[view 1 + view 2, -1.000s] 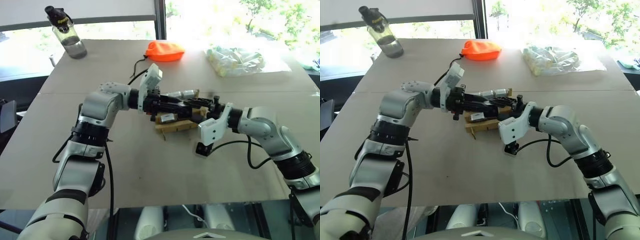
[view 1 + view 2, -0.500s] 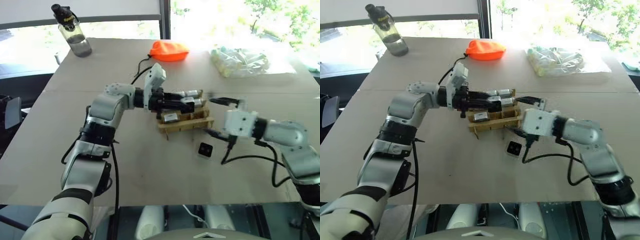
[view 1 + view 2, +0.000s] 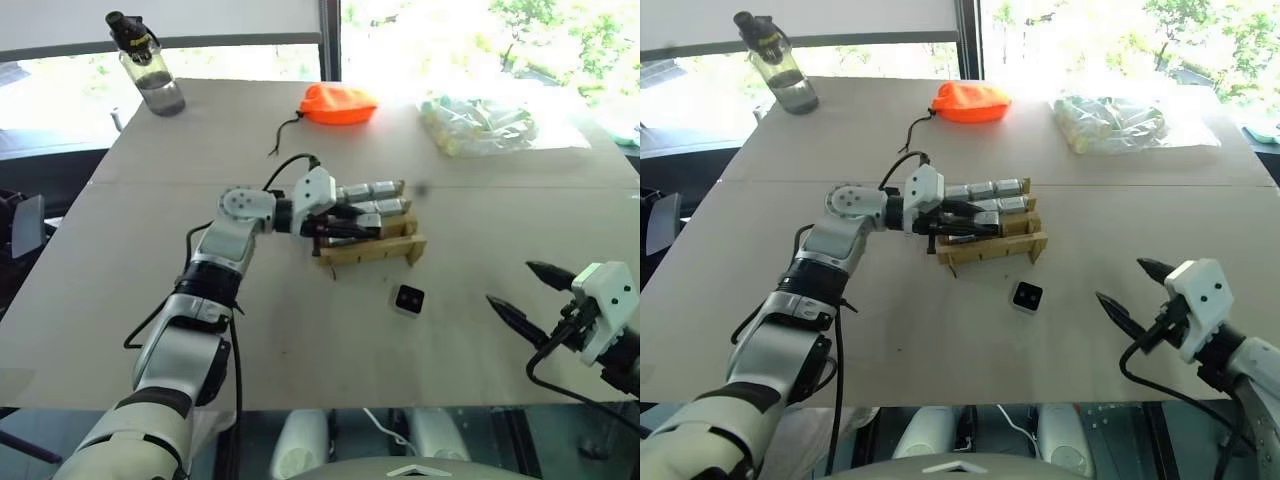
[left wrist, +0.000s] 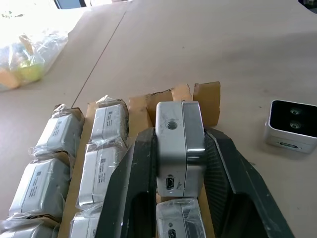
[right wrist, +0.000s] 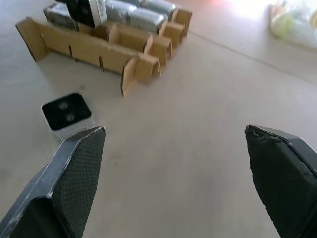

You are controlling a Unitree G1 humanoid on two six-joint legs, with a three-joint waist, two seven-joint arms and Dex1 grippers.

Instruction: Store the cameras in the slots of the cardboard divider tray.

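Holding one camera over the tray with my left pincer; right pincer wide; another camera waits at five o'clock.

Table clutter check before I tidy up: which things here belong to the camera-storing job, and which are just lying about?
Belongs to the job:
- cardboard divider tray
- camera in the left gripper, over the tray
- loose camera on the table
- wrapped cameras in slots

Lying about:
- orange pouch
- water bottle
- plastic bag of cylinders

Cameras in tray; one beside.
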